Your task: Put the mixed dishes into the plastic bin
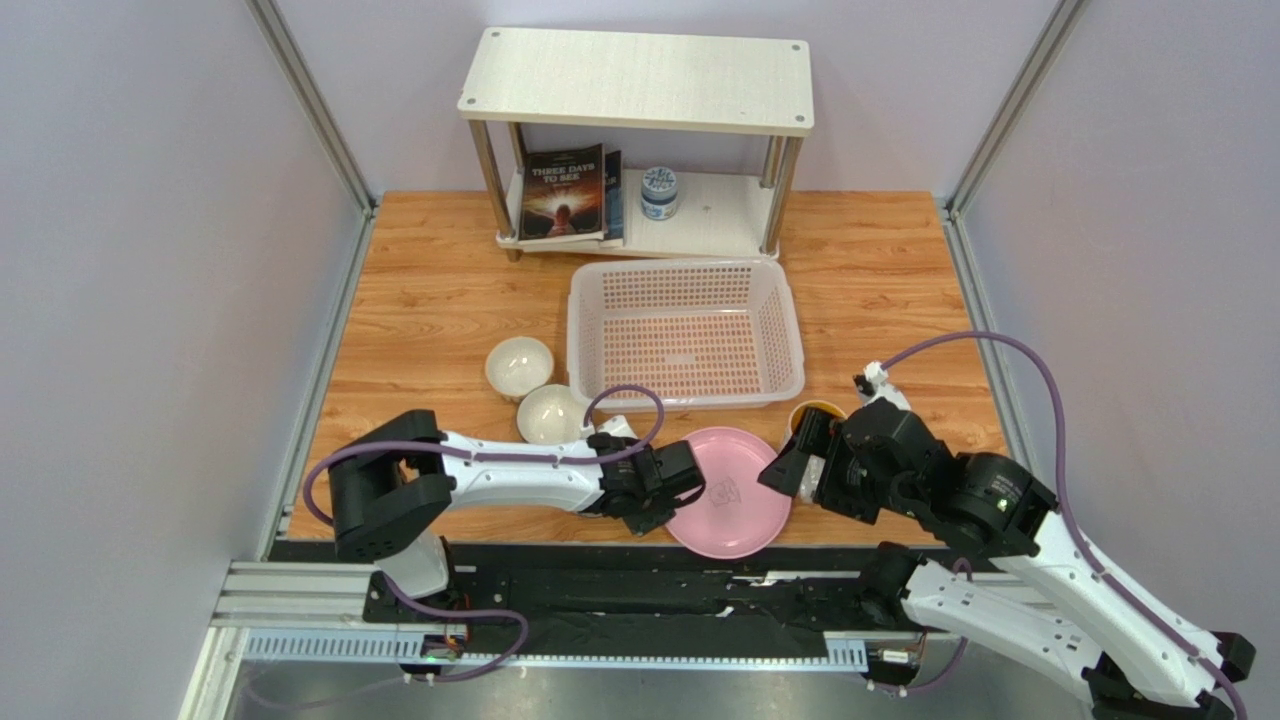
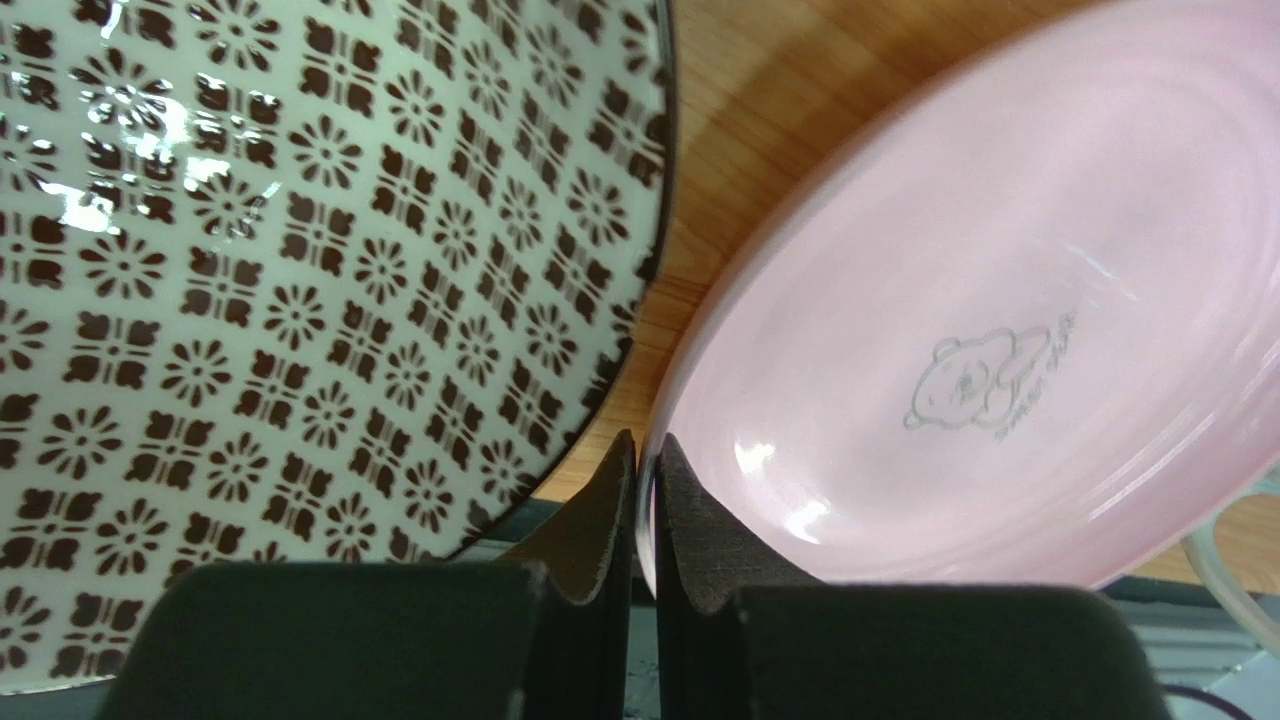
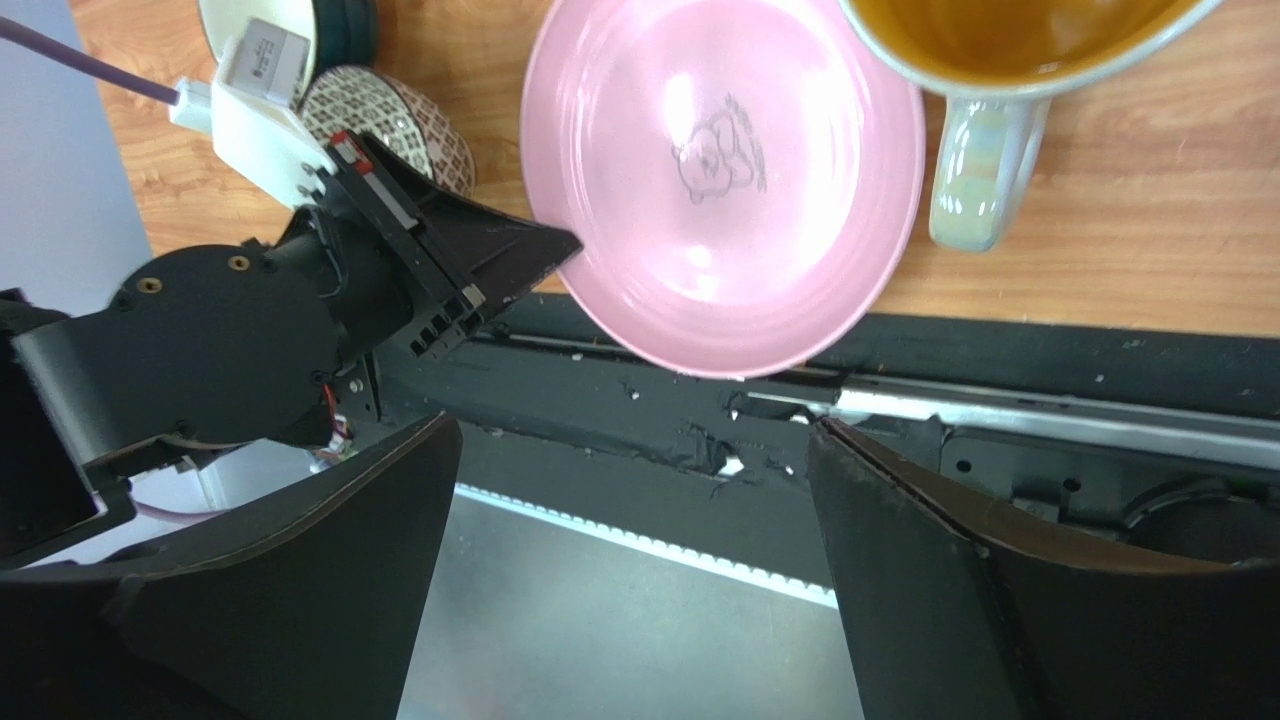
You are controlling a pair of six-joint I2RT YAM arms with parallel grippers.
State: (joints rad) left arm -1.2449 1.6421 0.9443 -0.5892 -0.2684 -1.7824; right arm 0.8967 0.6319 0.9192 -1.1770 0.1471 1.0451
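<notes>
Plate (image 1: 732, 492): pink, glossy, bear print at centre. Left gripper (image 2: 643, 458) clenched on its rim; right gripper (image 3: 631, 435) spread wide.

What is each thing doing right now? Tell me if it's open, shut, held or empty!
Left gripper: shut on the pink plate's rim.
Right gripper: open, holding nothing.
Pink plate: pinched at its edge, sticking out past the near edge of the table.
Plastic bin: upright, no dishes inside.
White mug: upright on the table.
White bowls: upright, empty.
Patterned bowl: upright beside the plate.
</notes>
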